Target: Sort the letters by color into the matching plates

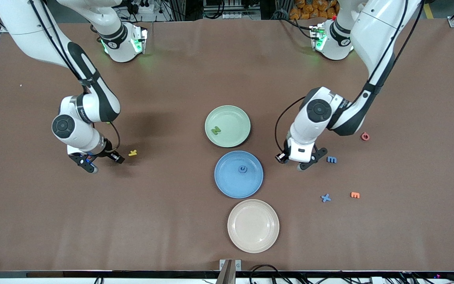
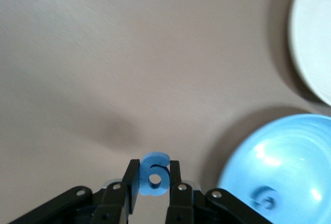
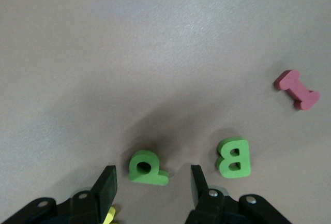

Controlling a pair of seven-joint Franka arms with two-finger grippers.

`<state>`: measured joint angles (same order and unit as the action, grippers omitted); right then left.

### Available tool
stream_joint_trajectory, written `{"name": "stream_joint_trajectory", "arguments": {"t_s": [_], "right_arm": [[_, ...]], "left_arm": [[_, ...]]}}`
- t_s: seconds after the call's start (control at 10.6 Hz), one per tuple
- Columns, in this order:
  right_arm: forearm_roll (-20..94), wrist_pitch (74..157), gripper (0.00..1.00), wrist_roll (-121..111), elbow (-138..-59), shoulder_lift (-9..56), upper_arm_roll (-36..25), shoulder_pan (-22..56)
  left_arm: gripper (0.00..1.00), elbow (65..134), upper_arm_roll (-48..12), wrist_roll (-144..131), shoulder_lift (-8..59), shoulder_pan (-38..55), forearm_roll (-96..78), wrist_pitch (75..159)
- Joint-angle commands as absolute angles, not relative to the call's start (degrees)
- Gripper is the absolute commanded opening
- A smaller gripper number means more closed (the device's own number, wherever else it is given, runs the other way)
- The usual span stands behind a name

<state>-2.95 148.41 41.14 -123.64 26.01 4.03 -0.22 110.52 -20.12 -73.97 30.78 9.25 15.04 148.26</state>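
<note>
Now, with our left gripper (image 2: 154, 182) clamped on a blue letter (image 2: 154, 173) and our right gripper (image 3: 152, 182) spread around a green letter (image 3: 146, 167), we should close squarely before lifting.

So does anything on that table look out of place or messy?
Nothing stands out. The pale green plate holds one green foam letter, the blue plate one blue letter, and the cream plate is bare. Other letters lie loose on the table.

- On my feed the green plate (image 1: 227, 126) has one green letter (image 1: 215, 129) in it.
- The blue plate (image 1: 239, 174), just nearer the camera, holds a blue letter (image 1: 242, 169).
- The beige plate (image 1: 253, 225) sits nearest.
</note>
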Motion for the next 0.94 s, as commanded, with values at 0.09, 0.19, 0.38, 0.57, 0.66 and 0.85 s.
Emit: {"name": "stream_joint_trajectory", "arguments": {"t_s": [0.09, 0.19, 0.38, 0.57, 0.66, 0.85], "right_arm": [[-2.4, 149.4, 0.63, 40.3, -123.0, 26.6, 3.2, 0.4], [-2.4, 149.6, 0.62, 40.4, -123.0, 26.6, 3.2, 0.4], [-2.1, 150.3, 0.61, 40.5, -123.0, 27.0, 3.2, 0.4], [-2.1, 150.7, 0.6, 40.6, -123.0, 27.1, 3.2, 0.6], [-2.0, 150.7, 0.59, 40.6, -123.0, 27.2, 3.2, 0.7], [-2.0, 151.0, 0.58, 40.6, -123.0, 27.5, 3.2, 0.7]], "left_arm": [[0.0, 100.2, -20.1, -84.7, 38.2, 15.1, 15.6, 147.9], [0.0, 99.0, -20.0, -86.7, 39.2, 16.7, 15.7, 147.9], [0.0, 97.0, -20.0, -89.1, 40.5, 18.4, 15.7, 148.0], [0.0, 94.5, -19.8, -90.8, 42.1, 19.9, 15.8, 148.0], [0.0, 94.0, -19.5, -91.1, 42.5, 20.5, 15.8, 148.0], [0.16, 93.7, -19.3, -91.3, 42.5, 20.5, 15.9, 148.0]]}}
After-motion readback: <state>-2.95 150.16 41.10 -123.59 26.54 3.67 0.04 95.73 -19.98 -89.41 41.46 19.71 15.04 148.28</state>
